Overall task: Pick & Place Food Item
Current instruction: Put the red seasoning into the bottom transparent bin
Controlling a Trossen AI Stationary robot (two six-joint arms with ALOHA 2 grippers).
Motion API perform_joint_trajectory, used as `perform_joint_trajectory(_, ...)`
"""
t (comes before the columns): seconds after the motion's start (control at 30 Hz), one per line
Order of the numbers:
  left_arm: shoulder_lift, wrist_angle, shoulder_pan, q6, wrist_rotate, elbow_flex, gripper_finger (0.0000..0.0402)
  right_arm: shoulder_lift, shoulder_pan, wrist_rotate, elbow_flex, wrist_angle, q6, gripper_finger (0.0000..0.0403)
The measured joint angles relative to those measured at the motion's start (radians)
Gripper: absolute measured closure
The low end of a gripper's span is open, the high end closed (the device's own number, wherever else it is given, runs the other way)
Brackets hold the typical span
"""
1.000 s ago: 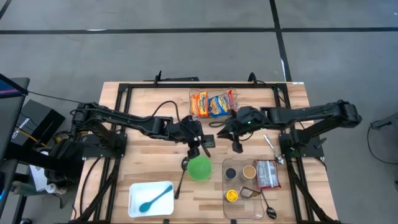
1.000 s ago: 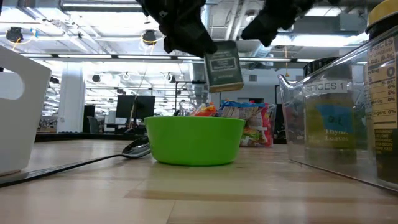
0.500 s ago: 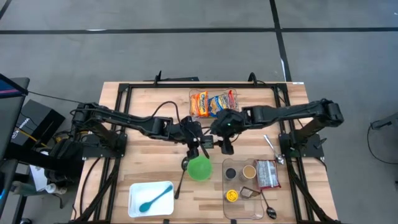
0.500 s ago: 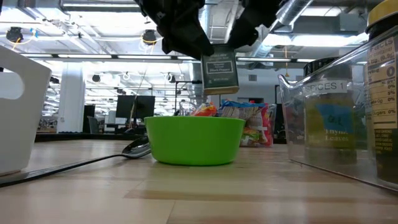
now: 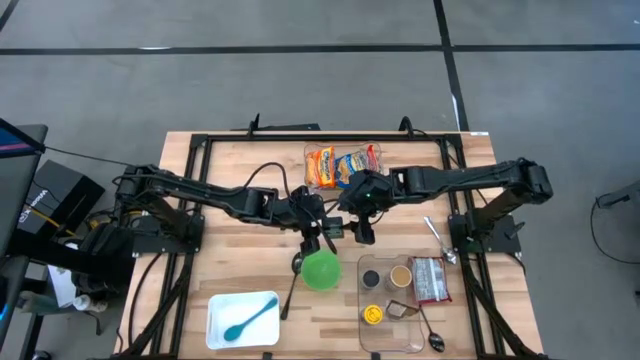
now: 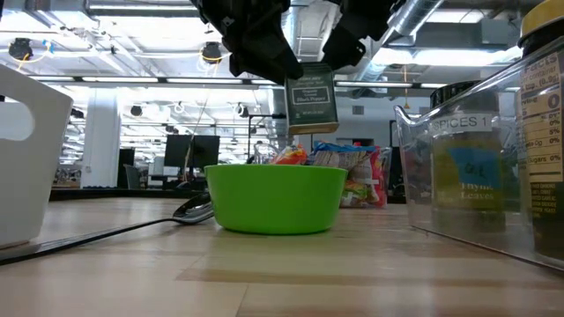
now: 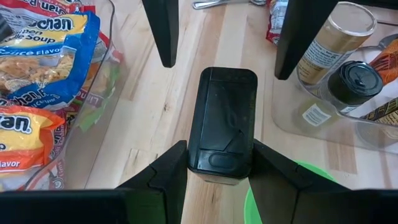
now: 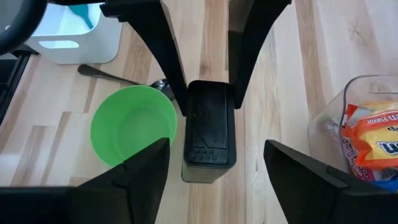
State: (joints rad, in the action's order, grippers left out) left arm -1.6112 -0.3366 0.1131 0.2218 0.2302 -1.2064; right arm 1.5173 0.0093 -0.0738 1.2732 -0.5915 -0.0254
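Note:
A black pepper tin (image 6: 311,99) with a black lid (image 7: 222,124) hangs upright above the far right rim of the green bowl (image 5: 322,270), which stands on the table. My left gripper (image 7: 219,177) is shut on the tin. From the table's right side my right gripper (image 8: 217,177) stands open. Its fingers (image 7: 163,31) flank the tin's end that faces away from the left arm, without touching it. In the high view the two grippers meet at the table's middle, left (image 5: 325,232) and right (image 5: 360,230). My left gripper pinches the tin between its two fingers (image 7: 168,177), on the two long sides at the lid's end (image 7: 217,168) nearest the left arm. The fingers come from the table's left, slanting down. The tin hangs clear of bowl and table, lid up.
A clear bin of noodle packets (image 5: 345,165) sits at the far side. A clear bin with spice jars (image 5: 395,290) and a snack packet (image 5: 432,280) lie right of the bowl. A spoon (image 5: 292,285) lies left of it, a white tray (image 5: 243,320) near left.
My right gripper has moved toward the table's left, up to the held tin, tipping farther down, and its fingers have spread to either side of the tin. The left gripper and the tin have kept still above the bowl.

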Motion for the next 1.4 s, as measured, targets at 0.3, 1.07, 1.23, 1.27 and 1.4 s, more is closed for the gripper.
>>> perform_joint_trajectory(0.3, 0.000, 0.000, 0.000, 0.000, 0.000, 0.000, 0.0261, 0.002, 0.001, -0.006, -0.001, -0.007, 0.029, 0.0147)
perform_joint_trajectory(1.07, 0.000, 0.031, 0.004, -0.004, 0.000, 0.000, 0.0261, 0.003, 0.004, -0.007, -0.001, -0.007, 0.071, 0.0147)
perform_joint_trajectory(1.23, 0.000, 0.054, 0.004, -0.005, 0.000, 0.000, 0.0261, 0.003, 0.004, -0.007, -0.001, -0.014, 0.086, 0.0147)
perform_joint_trajectory(1.27, 0.000, 0.061, 0.004, -0.005, 0.000, 0.000, 0.0261, 0.006, 0.004, -0.007, -0.001, -0.014, 0.088, 0.0147)
perform_joint_trajectory(1.4, 0.000, 0.066, 0.004, -0.005, 0.000, 0.000, 0.0261, 0.012, 0.007, -0.007, -0.003, -0.025, 0.090, 0.0147)
